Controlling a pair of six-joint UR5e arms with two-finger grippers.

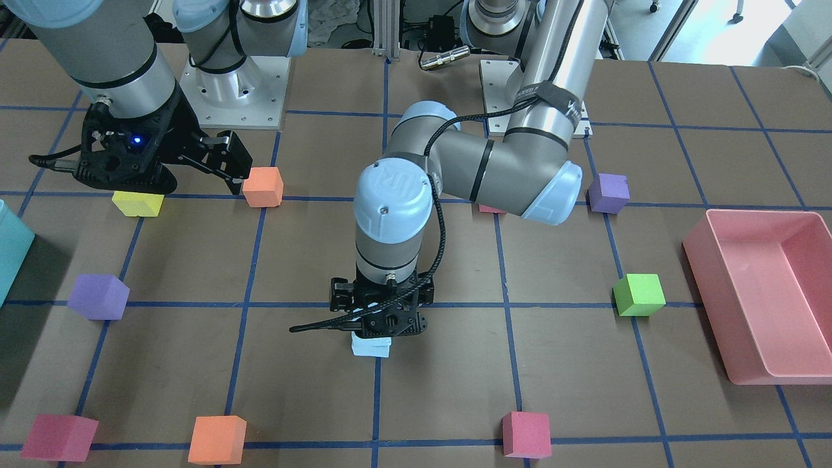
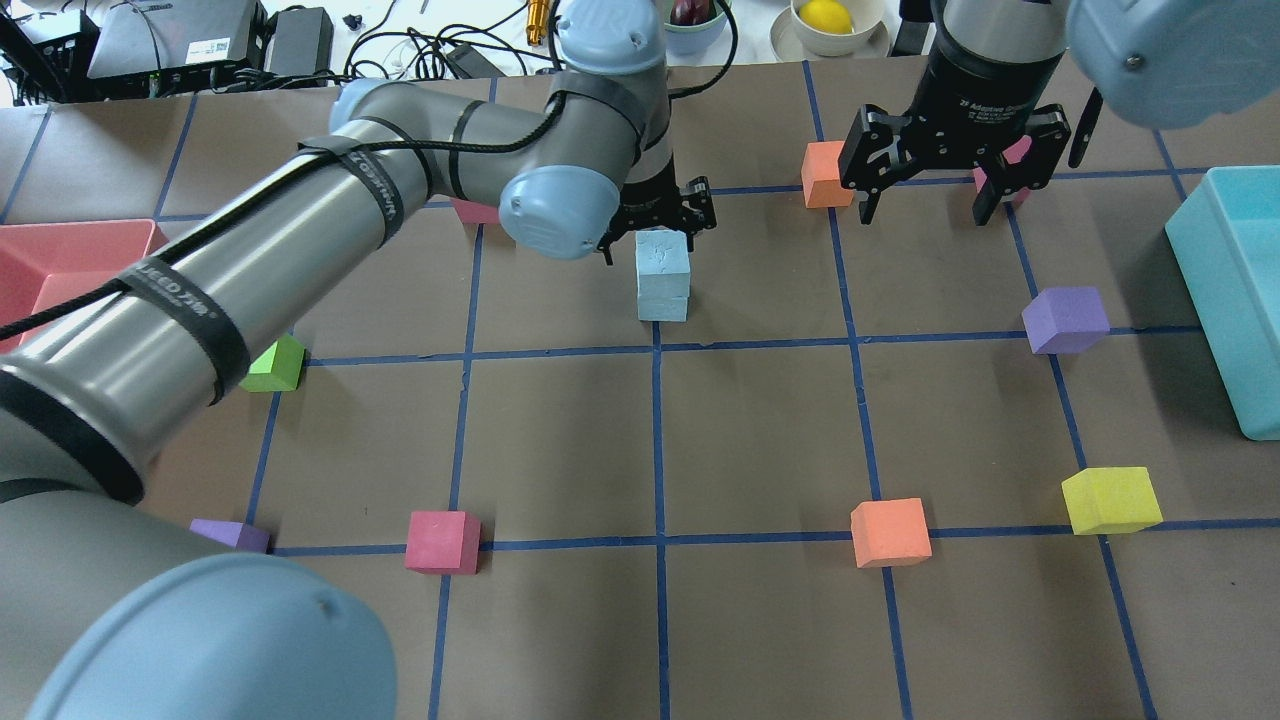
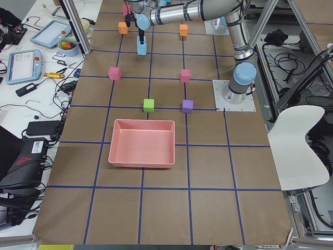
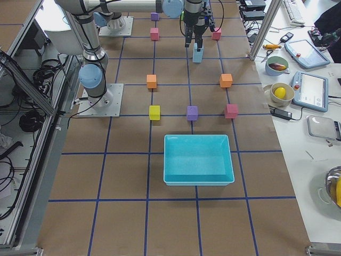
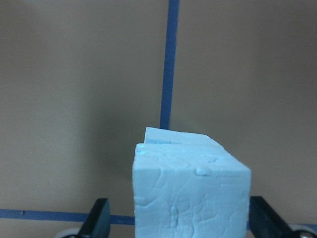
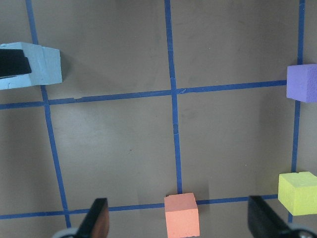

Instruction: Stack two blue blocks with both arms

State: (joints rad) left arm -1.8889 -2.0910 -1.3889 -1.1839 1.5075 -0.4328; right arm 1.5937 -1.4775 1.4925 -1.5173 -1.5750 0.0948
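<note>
Two pale blue blocks stand stacked near the table's middle, the top block (image 2: 662, 262) on the lower block (image 2: 662, 305). My left gripper (image 2: 657, 222) is open right over the stack, its fingers (image 5: 98, 218) standing on either side of the top block (image 5: 190, 193) with gaps. The lower block (image 5: 171, 135) peeks out slightly offset. In the front view the lower block (image 1: 370, 346) shows under the left gripper (image 1: 383, 325). My right gripper (image 2: 925, 205) is open and empty, held above the table at the far right.
A teal bin (image 2: 1235, 300) stands at the right edge and a pink bin (image 1: 767, 292) on the left arm's side. Loose cubes lie around: orange (image 2: 889, 531), yellow (image 2: 1110, 499), purple (image 2: 1066, 319), pink (image 2: 443, 541), green (image 2: 275, 365), and another orange (image 2: 824, 173).
</note>
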